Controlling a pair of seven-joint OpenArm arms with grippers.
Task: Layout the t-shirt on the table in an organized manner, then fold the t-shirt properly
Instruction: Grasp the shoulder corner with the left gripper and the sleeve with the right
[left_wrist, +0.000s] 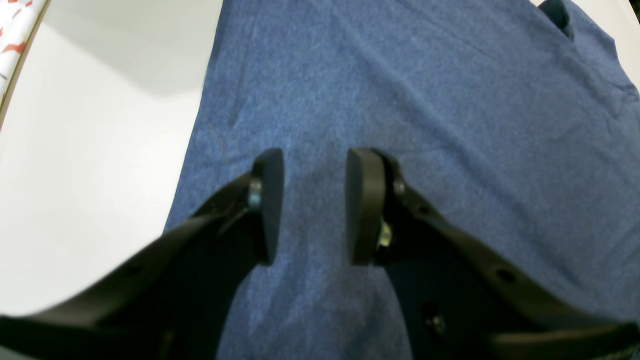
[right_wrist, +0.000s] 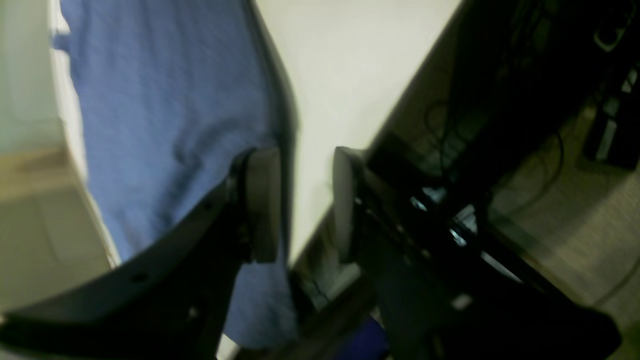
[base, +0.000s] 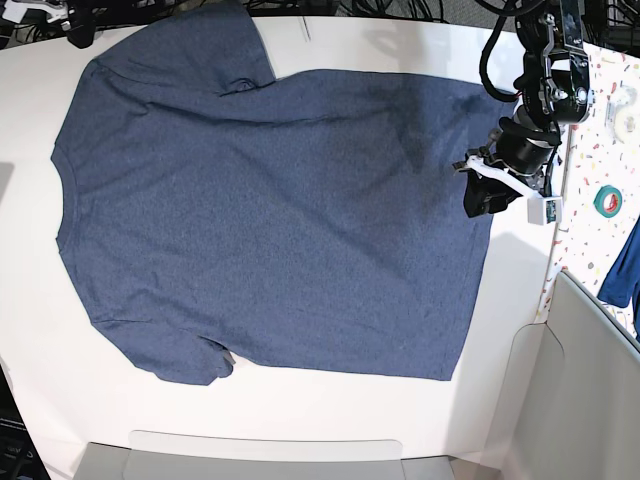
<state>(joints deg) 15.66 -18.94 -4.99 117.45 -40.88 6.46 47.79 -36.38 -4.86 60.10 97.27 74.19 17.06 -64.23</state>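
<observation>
Table (base: 330, 415) carries the t-shirt (base: 270, 210), spread flat, plain side up. Left gripper (left_wrist: 314, 205) hovers over the shirt's hem end, jaws parted, fabric beneath, nothing held. Right gripper (right_wrist: 300, 202) jaws parted, empty, shirt edge beside one pad.

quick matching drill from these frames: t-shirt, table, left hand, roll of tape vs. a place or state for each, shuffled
Things:
1. t-shirt
2. table
3. left hand
4. roll of tape

Places or states:
A. open, nothing between its fingers, over the shirt's hem end
B. spread flat, plain side up
C. on the speckled surface at the base view's right edge
D. white, lying under the shirt

Pairs: 1-B, 2-D, 3-A, 4-C
</observation>
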